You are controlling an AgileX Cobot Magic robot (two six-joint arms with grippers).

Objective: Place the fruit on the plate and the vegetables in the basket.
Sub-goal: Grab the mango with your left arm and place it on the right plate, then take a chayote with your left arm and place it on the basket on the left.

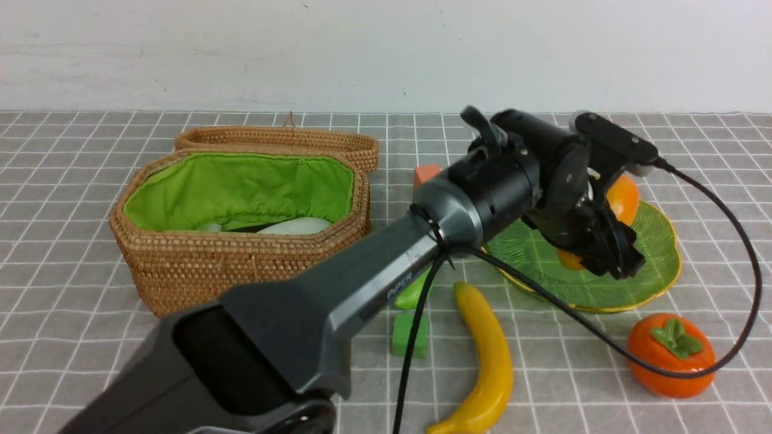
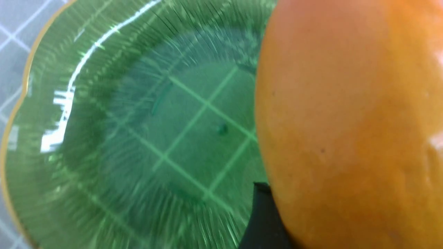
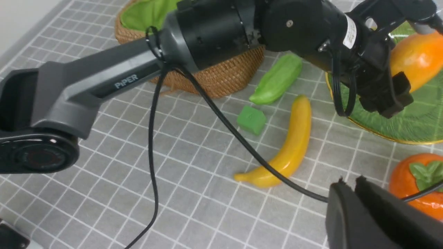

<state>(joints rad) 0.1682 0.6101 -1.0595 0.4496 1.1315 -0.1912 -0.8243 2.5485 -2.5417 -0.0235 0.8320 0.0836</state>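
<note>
One mango (image 2: 346, 121) is in the left gripper (image 1: 609, 253), its jaws closed around the fruit over the plate (image 1: 657, 265); we cannot tell whether it touches the glass. The right gripper (image 3: 350, 185) has its jaws together with nothing between them. Our first worry is the release: if we open too high, the smooth, rounded mango could drop, roll towards the scalloped rim and perhaps go over it. If we press down before letting go, the wrist could tip or slide the dish. Next, the slack cable (image 1: 745, 241) loops out to three o'clock of the plate and passes across our view of the persimmon (image 1: 669, 355), which sits at five o'clock; swinging the arm away low might snag the fruit and roll it. The banana (image 1: 488, 361), at seven o'clock of the plate, and the cucumber (image 3: 277, 79), at four o'clock of the basket (image 1: 241, 253), lie close beneath that same arm, so we should lift before sweeping back. Later, the long banana may crowd the mango unless we leave it room.
</note>
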